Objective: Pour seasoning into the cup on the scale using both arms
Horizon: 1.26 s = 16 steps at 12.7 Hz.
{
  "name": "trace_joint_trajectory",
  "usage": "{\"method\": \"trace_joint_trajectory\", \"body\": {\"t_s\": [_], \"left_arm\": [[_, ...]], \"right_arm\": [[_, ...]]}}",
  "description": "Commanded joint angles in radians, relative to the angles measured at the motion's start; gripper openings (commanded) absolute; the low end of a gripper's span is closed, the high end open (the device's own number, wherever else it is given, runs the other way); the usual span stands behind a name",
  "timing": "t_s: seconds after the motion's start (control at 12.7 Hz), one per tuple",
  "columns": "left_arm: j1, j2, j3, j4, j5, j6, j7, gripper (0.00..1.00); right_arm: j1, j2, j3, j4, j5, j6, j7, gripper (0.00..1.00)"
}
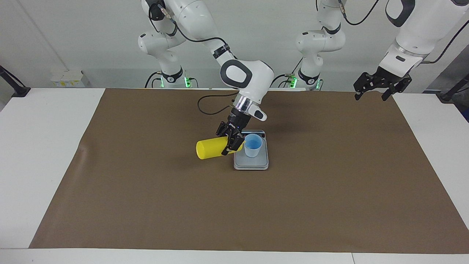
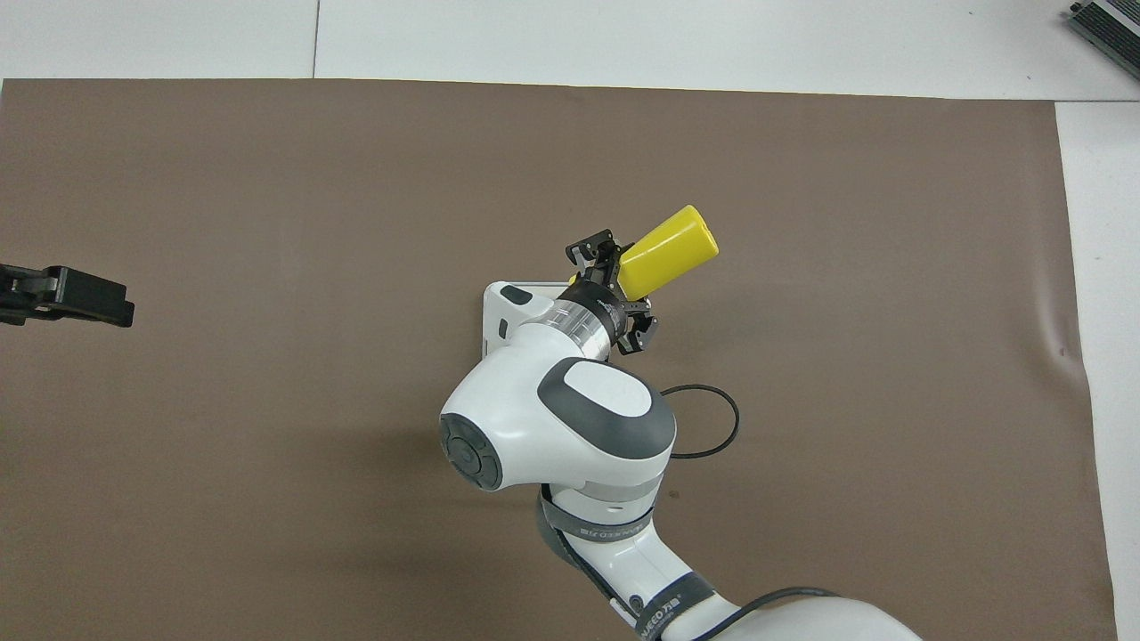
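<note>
Seasoning bottle (image 1: 210, 149), yellow, is clenched near its nozzle end by the right gripper (image 1: 231, 141) and lies almost level in the air, its flat base pointing to 9 o'clock in the facing view, its nozzle end at the rim of the cup (image 1: 253, 145). At 3 o'clock from the gripper, the light blue cup stands upright on the scale (image 1: 251, 162), which rests on the brown mat (image 1: 146, 190); in the overhead view the right arm (image 2: 557, 418) hides cup and most of the scale. Left gripper (image 1: 377, 88) waits released over the mat's edge at the left arm's end.
</note>
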Motion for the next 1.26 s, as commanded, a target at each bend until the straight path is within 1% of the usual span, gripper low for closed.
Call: {"method": "trace_joint_trajectory", "body": {"t_s": [0.0, 0.55, 0.79, 0.87, 1.02, 1.18], "left_arm": [[0.012, -0.013, -0.007, -0.003, -0.011, -0.015, -0.009, 1.0], [0.012, -0.013, -0.007, -0.003, -0.011, -0.015, -0.009, 1.0], [0.012, -0.013, -0.007, -0.003, -0.012, -0.015, -0.009, 1.0], [0.012, -0.013, -0.007, -0.003, -0.012, -0.015, -0.009, 1.0], [0.012, -0.013, -0.007, -0.003, -0.012, -0.015, -0.009, 1.0], [0.013, -0.013, -0.007, -0.003, -0.012, -0.015, -0.009, 1.0]], "right_arm": [[-0.001, -0.003, 0.005, 0.013, -0.026, -0.02, 0.017, 0.0], [-0.014, -0.015, 0.006, 0.019, -0.017, -0.008, 0.016, 0.0], [-0.025, -0.05, 0.003, 0.019, 0.122, 0.001, 0.026, 0.0], [-0.046, -0.067, 0.005, 0.016, 0.152, 0.013, 0.025, 0.0], [-0.105, -0.114, 0.005, -0.004, 0.268, 0.073, 0.017, 0.0], [-0.137, -0.157, 0.005, -0.026, 0.369, 0.075, 0.016, 0.0]]}}
